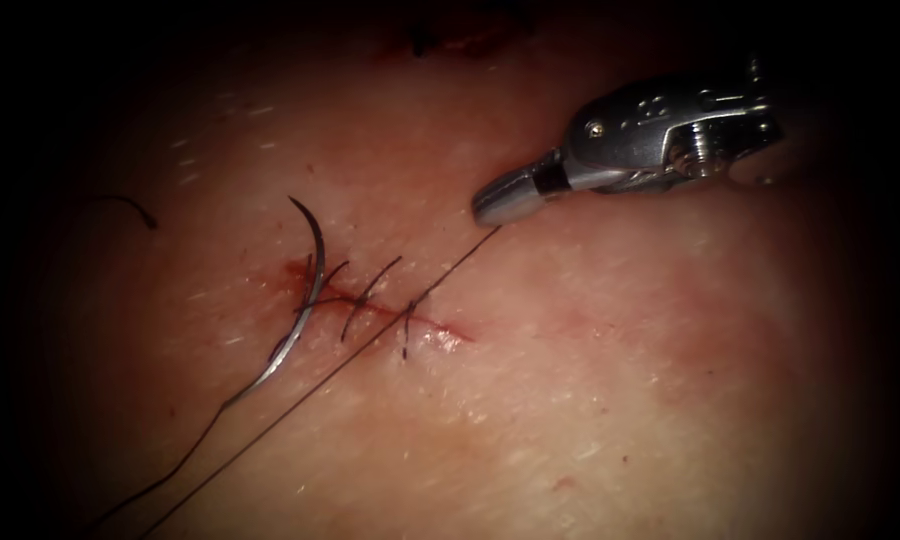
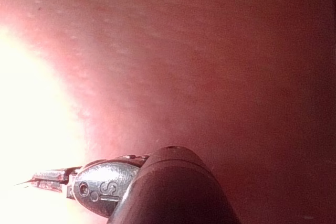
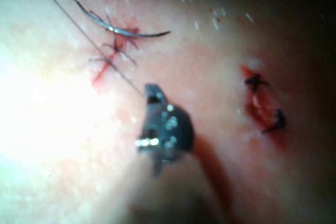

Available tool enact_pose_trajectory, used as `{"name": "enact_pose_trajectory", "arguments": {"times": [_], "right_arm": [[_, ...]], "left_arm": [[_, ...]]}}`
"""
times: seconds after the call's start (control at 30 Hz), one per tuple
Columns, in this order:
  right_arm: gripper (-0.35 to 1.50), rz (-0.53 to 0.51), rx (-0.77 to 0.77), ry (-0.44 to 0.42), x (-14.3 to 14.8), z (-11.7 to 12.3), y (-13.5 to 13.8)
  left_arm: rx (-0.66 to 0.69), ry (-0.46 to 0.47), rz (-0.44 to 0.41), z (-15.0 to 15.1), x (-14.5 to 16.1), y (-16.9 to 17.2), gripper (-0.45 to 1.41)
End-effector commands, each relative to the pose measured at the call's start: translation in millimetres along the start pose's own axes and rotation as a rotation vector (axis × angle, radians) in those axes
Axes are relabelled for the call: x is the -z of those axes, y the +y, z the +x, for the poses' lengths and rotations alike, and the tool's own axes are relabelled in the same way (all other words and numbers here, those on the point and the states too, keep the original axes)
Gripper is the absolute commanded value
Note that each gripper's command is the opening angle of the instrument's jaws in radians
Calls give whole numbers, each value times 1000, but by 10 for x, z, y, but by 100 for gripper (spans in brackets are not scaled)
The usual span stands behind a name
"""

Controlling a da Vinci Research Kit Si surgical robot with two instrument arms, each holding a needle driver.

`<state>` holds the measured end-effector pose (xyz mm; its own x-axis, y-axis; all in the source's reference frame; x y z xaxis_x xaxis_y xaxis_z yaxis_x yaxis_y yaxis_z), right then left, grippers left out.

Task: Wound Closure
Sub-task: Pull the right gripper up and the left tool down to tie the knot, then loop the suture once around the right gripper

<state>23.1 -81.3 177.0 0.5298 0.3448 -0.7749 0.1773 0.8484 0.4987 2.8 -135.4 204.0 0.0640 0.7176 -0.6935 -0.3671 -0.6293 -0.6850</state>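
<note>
The curved needle [image 1: 305, 305] lies flat on the tissue [image 1: 590, 400] across the left end of the cut [image 1: 390, 308], held by neither tool; its tip points up and its tail trails thread down-left. Dark stitches cross the cut. My right tool [image 1: 485, 208] hovers up-right of the cut, jaws shut on a taut thread [image 1: 370, 340] that runs straight down-left over the cut. In the right wrist view the same jaws [image 3: 152, 95] grip that thread [image 3: 89, 38] well away from the needle [image 3: 126, 31]. My left tool [image 2: 42, 178] has its jaws together, a thin dark strand leaving the tip.
A short cut end of thread [image 1: 130, 205] lies on the tissue far left of the cut. A second wound [image 3: 262, 106] with dark knots and red fluid sits beyond the right tool, seen also as a dark wound [image 1: 450, 40] at the endoscope view's top.
</note>
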Motion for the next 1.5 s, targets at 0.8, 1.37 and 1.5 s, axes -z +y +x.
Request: {"name": "enact_pose_trajectory", "arguments": {"times": [0.8, 1.37, 1.5], "right_arm": [[133, -418, -164, 47, 42, -10, -20], [133, -630, -227, 143, 74, 63, -80], [124, -590, -238, 183, 31, 75, -100]], "left_arm": [[-62, 47, -75, 107, -127, 33, -45], [-165, 126, -106, 250, -239, -26, -45], [-156, 141, -100, 264, -261, -44, -45]]}}
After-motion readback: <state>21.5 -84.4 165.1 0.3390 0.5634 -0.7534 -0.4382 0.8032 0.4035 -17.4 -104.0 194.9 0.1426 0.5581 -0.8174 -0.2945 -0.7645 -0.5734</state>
